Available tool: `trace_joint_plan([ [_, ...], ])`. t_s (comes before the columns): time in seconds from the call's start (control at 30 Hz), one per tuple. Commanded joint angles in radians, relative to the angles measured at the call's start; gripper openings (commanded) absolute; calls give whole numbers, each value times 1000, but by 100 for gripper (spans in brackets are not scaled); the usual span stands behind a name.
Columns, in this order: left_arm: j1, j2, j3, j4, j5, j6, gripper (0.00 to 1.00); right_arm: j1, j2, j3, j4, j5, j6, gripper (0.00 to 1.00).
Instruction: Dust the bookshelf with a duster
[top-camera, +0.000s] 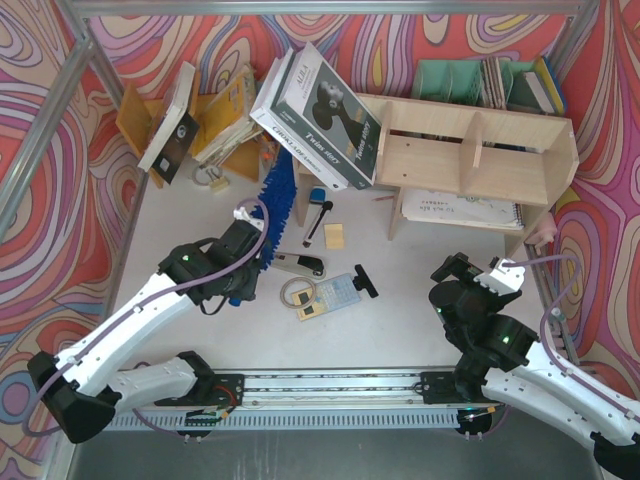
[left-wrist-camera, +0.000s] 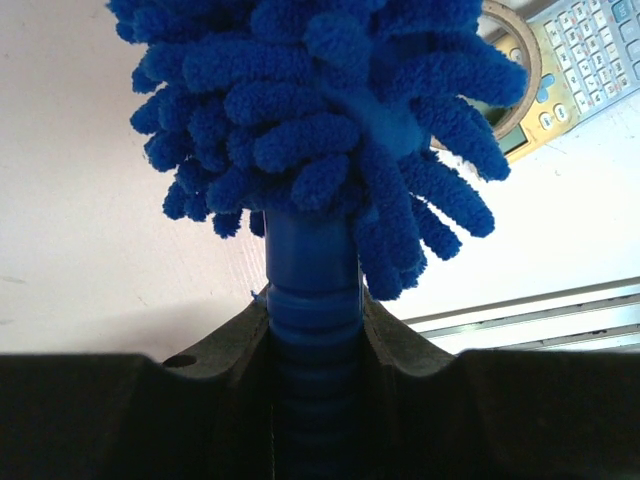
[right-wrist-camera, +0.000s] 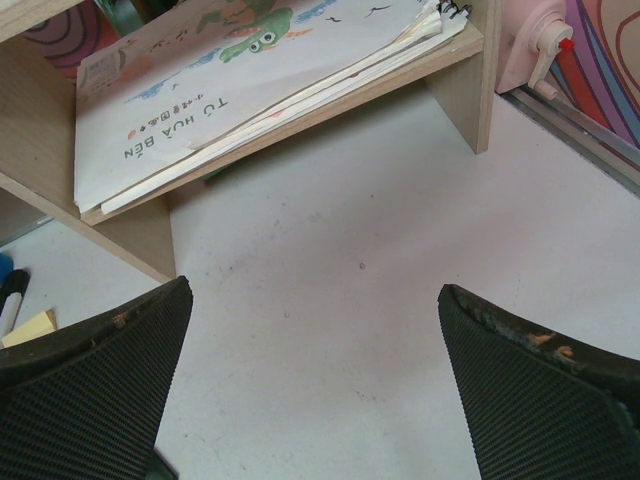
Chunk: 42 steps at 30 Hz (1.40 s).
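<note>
walls (top-camera: 420, 35): swirled red-pink pattern | table (top-camera: 420, 330): white | frame (top-camera: 300, 7): grey metal bars | light: even

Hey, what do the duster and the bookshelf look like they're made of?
The duster is likely microfiber: matte blue fuzzy strands. Its handle looks like ribbed, smooth plastic. The bookshelf looks like pale unpainted wood, possibly plywood, judging by faint grain and bare edges.

A black-and-white box (top-camera: 320, 115) stands tilted near the far edge of the table (top-camera: 410, 280), between an orange-yellow rack (top-camera: 135, 115) of slanted books in the far left corner and a green file organizer (top-camera: 450, 78) in the far right corner. Mid-table lie a black-and-white marker (top-camera: 318, 215), yellow sticky notes (top-camera: 334, 236), and a calculator (top-camera: 338, 292) with a tape roll (top-camera: 295, 292) partly on top of it. A pink pencil sharpener (top-camera: 545, 232) sits by the right edge.
</note>
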Motion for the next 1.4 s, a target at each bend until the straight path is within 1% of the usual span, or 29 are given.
trace_joint_plan([
  [0.0,-4,-40,33,56,-20,13,0,0,0,8,5,27,4,99],
  [0.17,-4,-65,96,48,-70,36,0,0,-3,8,4,28,4,99],
  [0.33,-4,-76,127,56,-41,23,0,0,-9,6,2,28,4,99],
  [0.6,-4,-30,58,72,24,-17,0,0,-9,6,3,26,4,99],
  [0.7,-4,-25,6,100,56,-39,0,0,-10,6,4,26,3,99],
  [1.03,-4,10,-156,191,70,-102,0,-1,-5,6,4,25,4,99],
  [1.23,-4,36,-142,195,37,-88,0,0,-4,8,5,26,4,99],
  [1.37,-4,20,-91,148,-26,-56,0,-1,-8,8,5,26,4,99],
])
